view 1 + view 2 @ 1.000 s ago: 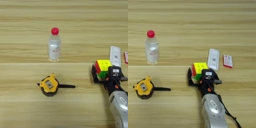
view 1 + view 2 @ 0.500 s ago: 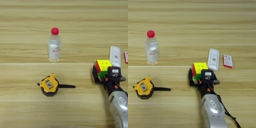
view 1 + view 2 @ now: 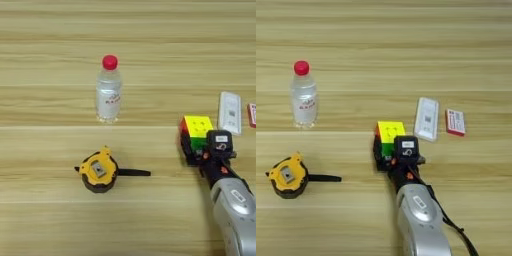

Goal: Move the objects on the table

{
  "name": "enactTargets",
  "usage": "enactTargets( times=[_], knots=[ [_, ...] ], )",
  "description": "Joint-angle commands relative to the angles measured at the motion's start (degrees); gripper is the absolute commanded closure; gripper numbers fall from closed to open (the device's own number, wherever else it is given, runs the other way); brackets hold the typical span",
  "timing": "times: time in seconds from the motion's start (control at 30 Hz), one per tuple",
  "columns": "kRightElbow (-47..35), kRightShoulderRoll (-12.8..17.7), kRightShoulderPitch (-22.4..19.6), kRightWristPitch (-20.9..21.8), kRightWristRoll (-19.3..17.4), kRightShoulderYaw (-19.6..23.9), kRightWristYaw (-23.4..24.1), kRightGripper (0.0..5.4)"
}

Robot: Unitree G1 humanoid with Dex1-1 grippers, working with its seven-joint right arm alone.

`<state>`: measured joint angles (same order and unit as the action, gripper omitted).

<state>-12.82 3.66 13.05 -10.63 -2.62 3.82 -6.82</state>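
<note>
The puzzle cube (image 3: 389, 135) sits near the middle of the table (image 3: 406, 45), just left of the flat white device (image 3: 426, 118). We have our gripper (image 3: 387, 152) at it, black fingers either side, seemingly clamped on it. Next we judge a lift is needed, clear of the device.

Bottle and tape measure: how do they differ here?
The clear bottle stands upright with a red cap; the tape measure sits low, yellow and black, its strap trailing right. The bottle is farther from the robot, the tape measure nearer. Both rest on the table, clear of the gripper.
</note>
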Motion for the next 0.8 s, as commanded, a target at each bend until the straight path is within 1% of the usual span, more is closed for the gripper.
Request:
enactTargets(
  times=[0.03, 0.13, 0.23, 0.5, 0.67, 0.8],
  knots=[
    [0.63, 0.74, -7.35, 1.10, 0.47, -1.74, -0.63, 2.07],
    [3.40, 1.04, -10.47, 0.89, 0.87, -2.99, -1.41, 2.07],
    [8.32, 0.82, -15.05, 1.62, 2.27, -5.07, -1.80, 2.07],
    [21.48, -0.74, -23.73, 5.30, 3.65, -6.84, -1.07, 2.07],
    [26.25, -1.47, -26.87, 7.26, 3.65, -6.96, -0.68, 2.07],
    [29.29, -1.93, -28.37, 8.60, 3.59, -7.06, -0.66, 2.07]
  ],
)
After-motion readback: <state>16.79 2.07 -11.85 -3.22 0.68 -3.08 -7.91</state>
